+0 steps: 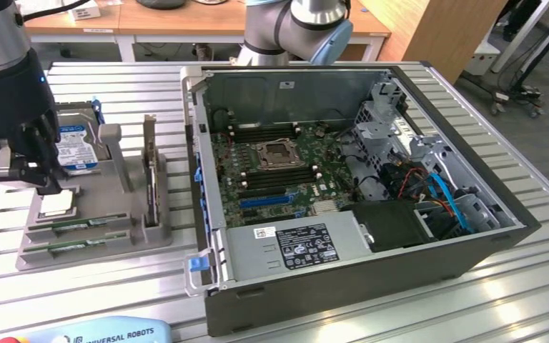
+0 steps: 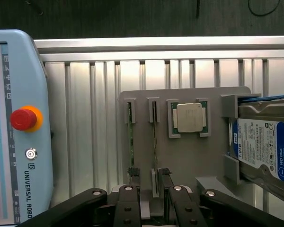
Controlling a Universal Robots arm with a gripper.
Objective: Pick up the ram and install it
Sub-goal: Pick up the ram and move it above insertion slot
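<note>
Two ram sticks stand on edge in slots of a grey fixture [image 2: 189, 156]: one ram stick [image 2: 154, 137] and a second ram stick [image 2: 130, 137] beside it. My gripper [image 2: 149, 174] is open, and its black fingers [image 2: 164, 176] straddle the end of the first stick, with the other finger over the second stick's end. In the exterior view, the gripper [image 1: 48, 187] hangs over the fixture's far part, and the ram sticks [image 1: 76, 226] lie in the near slots. The open computer case [image 1: 351, 286] holds the green motherboard [image 1: 274, 164].
On the fixture, a CPU [image 2: 189, 118] sits in a square pocket and a hard drive with a blue label [image 2: 265, 146] stands in a bracket. A teach pendant with a red stop button [image 2: 22, 119] lies beside the fixture. All rest on a slatted aluminium table [image 1: 503, 307].
</note>
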